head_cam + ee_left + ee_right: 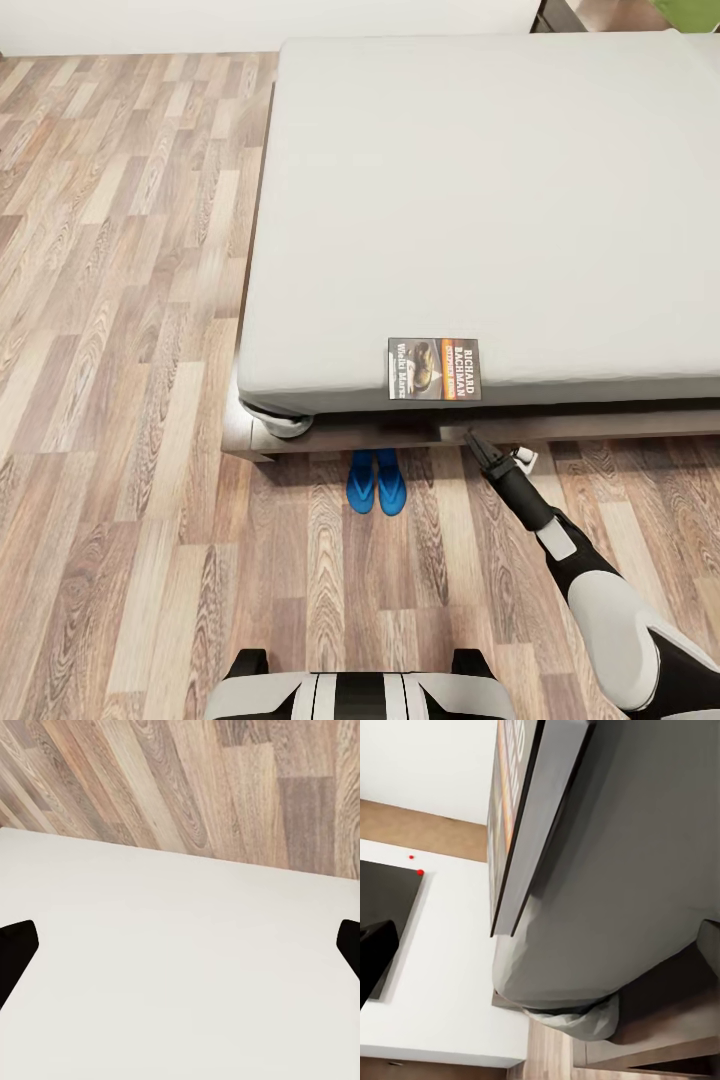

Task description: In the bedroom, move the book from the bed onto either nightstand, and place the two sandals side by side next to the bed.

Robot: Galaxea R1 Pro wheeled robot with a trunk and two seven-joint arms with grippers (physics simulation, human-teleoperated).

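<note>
The book [434,369] lies flat on the bed [480,200], at the mattress edge nearest me, its cover facing up. In the right wrist view the book [514,832] overhangs the rounded mattress edge slightly. My right gripper [474,438] is low beside the bed's dark wood frame [400,432], just below the book and apart from it. It is open, with one dark finger [375,956] at the picture's edge. The two blue sandals [376,490] lie side by side on the floor, by the frame's near edge. My left gripper [180,952] is open above a plain white surface.
Wood-plank floor [120,300] stretches wide to the left of the bed and in front of it. A white wall [150,25] runs along the far side. Dark furniture [560,12] stands past the bed's far right corner. My base [360,695] is at the bottom.
</note>
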